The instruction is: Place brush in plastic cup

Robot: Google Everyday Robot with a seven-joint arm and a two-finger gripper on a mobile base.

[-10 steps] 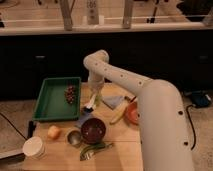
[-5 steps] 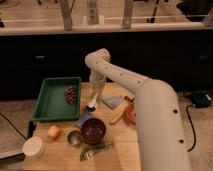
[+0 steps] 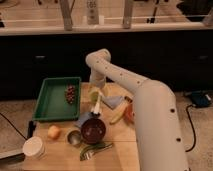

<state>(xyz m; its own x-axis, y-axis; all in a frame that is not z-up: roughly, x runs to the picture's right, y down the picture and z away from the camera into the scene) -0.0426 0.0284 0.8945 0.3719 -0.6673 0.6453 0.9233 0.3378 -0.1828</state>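
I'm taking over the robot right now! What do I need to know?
Gripper: hangs over the middle of the table, right at the top end of the brush. I cannot tell whether it is holding it.
Brush: tilted, its lower end seems to sit in the plastic cup.
Plastic cup: upright, just behind the maroon bowl.
Done: the brush looks placed in the cup.
Left: lift the arm straight up without knocking the cup.
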